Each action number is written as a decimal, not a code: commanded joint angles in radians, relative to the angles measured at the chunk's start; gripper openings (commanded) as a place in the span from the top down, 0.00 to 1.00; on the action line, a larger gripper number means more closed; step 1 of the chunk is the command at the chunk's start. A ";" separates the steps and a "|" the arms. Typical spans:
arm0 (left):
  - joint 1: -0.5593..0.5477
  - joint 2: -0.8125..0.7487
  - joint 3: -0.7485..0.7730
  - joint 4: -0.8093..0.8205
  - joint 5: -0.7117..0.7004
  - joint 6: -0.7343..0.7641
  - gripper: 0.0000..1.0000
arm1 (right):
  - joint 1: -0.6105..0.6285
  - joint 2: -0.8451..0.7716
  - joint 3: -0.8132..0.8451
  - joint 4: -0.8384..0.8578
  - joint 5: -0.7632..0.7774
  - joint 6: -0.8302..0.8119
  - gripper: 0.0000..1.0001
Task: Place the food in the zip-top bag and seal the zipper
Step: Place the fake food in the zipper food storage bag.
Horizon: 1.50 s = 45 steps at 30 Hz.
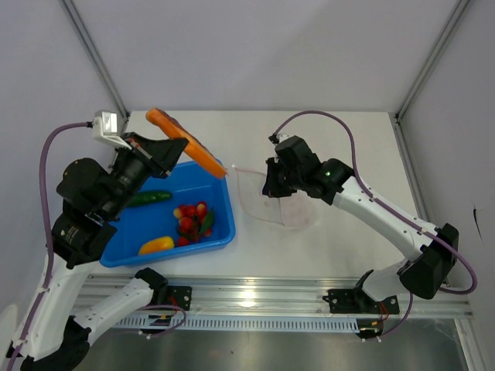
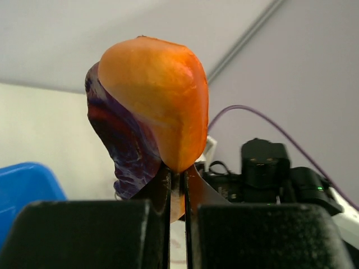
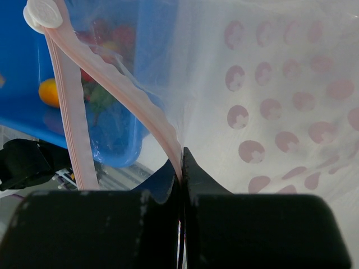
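Observation:
My left gripper (image 1: 166, 147) is shut on the orange-red wedge slice (image 1: 186, 142) and holds it in the air above the far edge of the blue tray (image 1: 124, 253); the slice fills the middle of the left wrist view (image 2: 154, 112). In the tray lie the cherry tomato cluster (image 1: 193, 220), a yellow-orange piece (image 1: 156, 245) and a green piece (image 1: 148, 198). My right gripper (image 1: 271, 185) is shut on the zipper (image 3: 120, 89) of the clear zip-top bag (image 1: 280, 202), right of the tray, and holds one side of its mouth lifted. The bag has pink dots (image 3: 269, 106).
The tray stands at the table's front left. An aluminium rail (image 1: 263, 297) runs along the near edge. Frame posts stand at the back corners. The table's far and right parts hold only my right arm (image 1: 387, 216) and the bag.

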 commanded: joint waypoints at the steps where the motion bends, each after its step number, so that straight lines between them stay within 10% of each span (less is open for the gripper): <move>1: -0.021 0.018 -0.009 0.189 0.109 -0.064 0.99 | -0.006 -0.006 0.030 0.035 -0.012 0.051 1.00; 26: -0.093 0.017 -0.226 0.335 0.123 -0.127 0.99 | -0.034 -0.049 0.061 0.116 -0.044 0.146 1.00; 45: -0.381 0.135 -0.270 0.412 -0.129 0.081 0.99 | -0.061 -0.066 0.055 0.145 -0.103 0.176 1.00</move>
